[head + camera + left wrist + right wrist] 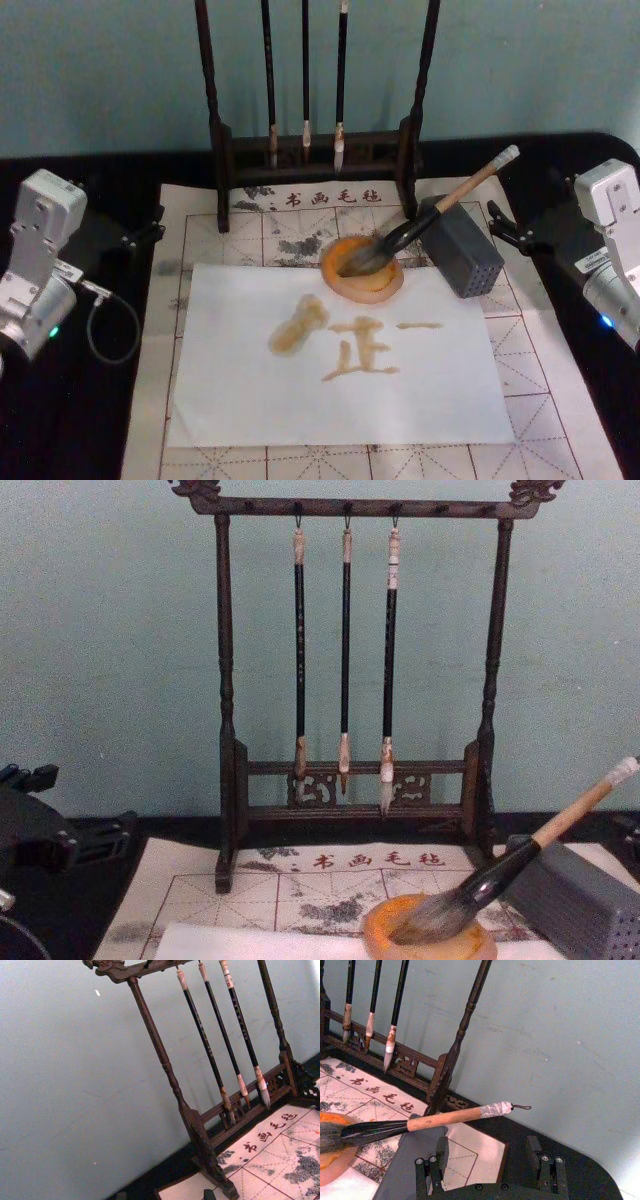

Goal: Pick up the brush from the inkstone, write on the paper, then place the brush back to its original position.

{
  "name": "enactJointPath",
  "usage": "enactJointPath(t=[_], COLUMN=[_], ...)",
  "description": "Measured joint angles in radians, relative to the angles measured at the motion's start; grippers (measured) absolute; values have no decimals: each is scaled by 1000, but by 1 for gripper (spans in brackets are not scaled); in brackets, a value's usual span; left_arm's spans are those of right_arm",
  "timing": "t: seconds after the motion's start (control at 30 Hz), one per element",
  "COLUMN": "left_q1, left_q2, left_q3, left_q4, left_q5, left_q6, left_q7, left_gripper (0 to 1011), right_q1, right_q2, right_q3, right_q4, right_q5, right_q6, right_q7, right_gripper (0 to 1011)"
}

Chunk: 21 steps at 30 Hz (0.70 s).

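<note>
The brush (440,210) lies with its grey tuft in the round orange inkstone (345,285). Its tan handle leans up and right across the grey block (462,250). In the right wrist view the brush (445,1118) crosses just beyond my right gripper (487,1160), which is open and holds nothing. The white paper (250,400) lies in front of the inkstone and carries brownish wet strokes. My right gripper (505,228) sits to the right of the block, apart from the brush. At the mat's left edge, far from the brush, my left gripper (145,228) is open and empty.
A dark wooden brush rack (315,150) with three thin hanging brushes stands behind the inkstone. The cream gridded mat (560,400) lies under the paper on a black table. A cable loop (110,330) hangs by the left arm.
</note>
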Motion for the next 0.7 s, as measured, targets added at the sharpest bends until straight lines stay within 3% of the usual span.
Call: enactJointPath(t=[0.7], left_q1=[0], left_q2=[0], left_q3=[0], left_q4=[0], left_q5=[0], left_q6=[0], left_q7=[0], left_gripper=[1001], right_q1=[0], right_q2=[0], right_q3=[0], right_q4=[0], right_q5=[0], right_q6=[0], right_q7=[0], right_gripper=[1000])
